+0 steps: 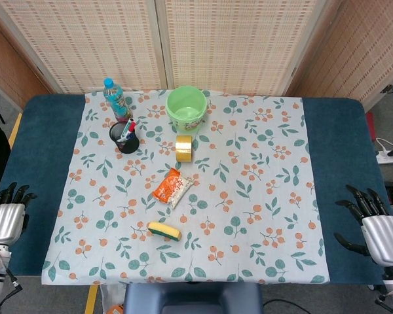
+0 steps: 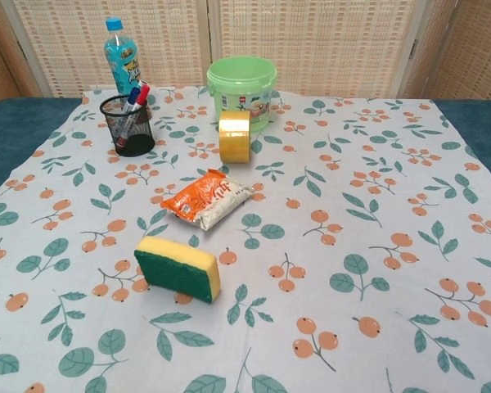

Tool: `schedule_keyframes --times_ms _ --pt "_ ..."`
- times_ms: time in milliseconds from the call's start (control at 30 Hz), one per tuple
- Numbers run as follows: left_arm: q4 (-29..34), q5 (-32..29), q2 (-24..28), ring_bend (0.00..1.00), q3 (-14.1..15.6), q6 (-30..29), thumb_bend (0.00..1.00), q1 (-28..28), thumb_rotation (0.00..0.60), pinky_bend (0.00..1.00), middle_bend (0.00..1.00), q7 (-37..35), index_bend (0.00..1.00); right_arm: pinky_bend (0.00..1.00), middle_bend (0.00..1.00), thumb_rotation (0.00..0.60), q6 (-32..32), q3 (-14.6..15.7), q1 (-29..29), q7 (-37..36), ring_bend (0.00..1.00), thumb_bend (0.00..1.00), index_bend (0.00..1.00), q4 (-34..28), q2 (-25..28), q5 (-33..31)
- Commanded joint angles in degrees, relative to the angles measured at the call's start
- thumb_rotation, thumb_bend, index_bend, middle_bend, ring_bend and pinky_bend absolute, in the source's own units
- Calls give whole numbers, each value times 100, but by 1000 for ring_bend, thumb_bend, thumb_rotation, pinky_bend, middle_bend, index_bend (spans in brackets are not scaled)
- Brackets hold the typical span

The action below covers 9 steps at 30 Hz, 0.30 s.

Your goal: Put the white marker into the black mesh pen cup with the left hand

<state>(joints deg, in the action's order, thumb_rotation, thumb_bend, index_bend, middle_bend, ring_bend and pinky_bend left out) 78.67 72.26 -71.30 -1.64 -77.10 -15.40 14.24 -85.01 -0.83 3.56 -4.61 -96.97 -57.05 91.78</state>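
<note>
The black mesh pen cup [image 1: 125, 139] [image 2: 128, 125] stands on the floral cloth at the back left. Inside it lean white markers [image 2: 132, 102] [image 1: 127, 129], one with a red cap and one with a blue cap. My left hand [image 1: 4, 219] is low at the table's front left edge, far from the cup, fingers apart and holding nothing. At the front right edge my right hand [image 1: 373, 226] is also spread and empty. The chest view shows neither hand.
A blue bottle [image 1: 116, 100] stands behind the cup. A green bucket [image 1: 186, 108], a yellow tape roll [image 1: 183, 148], an orange snack packet [image 1: 172, 187] and a yellow-green sponge [image 1: 164, 230] run down the cloth's middle.
</note>
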Motion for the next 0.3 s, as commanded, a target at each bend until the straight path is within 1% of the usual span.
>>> schedule_keyframes --times_ms 33,300 --pt "-30 27 -14 20 -30 2 410 23 600 137 137 -11 306 0 59 600 11 3 4 3 105 128 289 3 -1 -9" --pt "-37 5 -11 22 -105 80 410 61 600 137 137 22 260 0 59 600 14 9 6 12 105 128 289 7 -5 -22"
